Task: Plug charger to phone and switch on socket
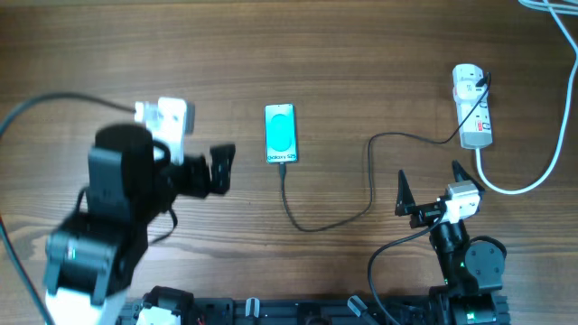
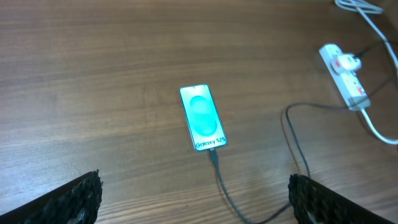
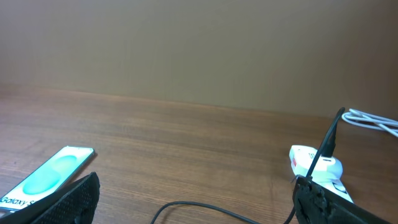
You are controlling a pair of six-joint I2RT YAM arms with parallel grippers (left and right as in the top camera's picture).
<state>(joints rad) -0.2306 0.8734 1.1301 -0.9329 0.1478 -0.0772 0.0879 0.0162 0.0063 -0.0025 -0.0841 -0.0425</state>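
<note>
Both open and empty: left gripper (image 1: pixel 226 170) poised beside phone (image 1: pixel 281 134) with charger (image 1: pixel 371 176) seemingly plugged in, right gripper (image 1: pixel 428 170) near socket (image 1: pixel 472 113), likely to switch it on.

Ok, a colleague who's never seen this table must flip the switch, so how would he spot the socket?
On the brown wooden table, look to the far right side in the overhead view. There lies a short white oblong power strip with red switch marks. Unlike the flat teal-screened phone at mid-table, it carries a white plug block and trails a thick white lead.
</note>
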